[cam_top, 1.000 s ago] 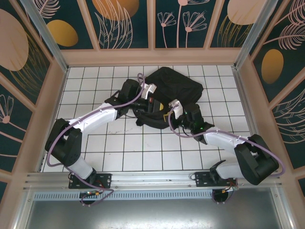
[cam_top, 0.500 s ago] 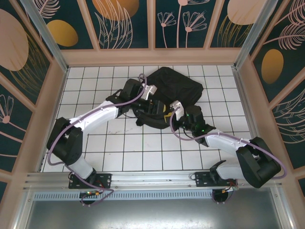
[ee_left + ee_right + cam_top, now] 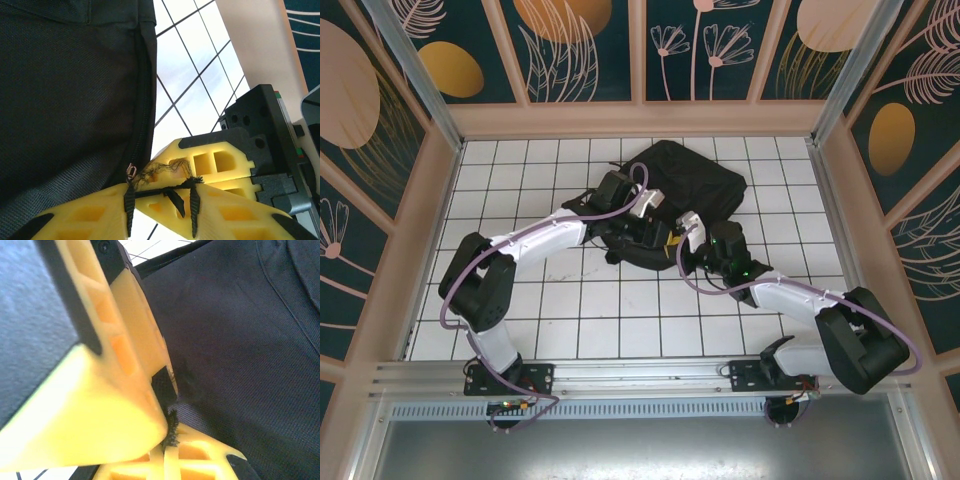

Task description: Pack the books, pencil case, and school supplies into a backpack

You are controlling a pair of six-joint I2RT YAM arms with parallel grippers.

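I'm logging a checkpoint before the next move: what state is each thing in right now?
backpack, lying flat on the table, visible zip stretch looks closed.
left gripper, jaws near together at the zip; grip unclear.
right gripper, shut against the backpack fabric.

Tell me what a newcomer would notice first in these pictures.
A big black backpack lies toward the back of the white tiled table. Both arms reach in to its near edge, the left gripper and the right gripper close together there, their yellow fingers bright against the dark fabric.
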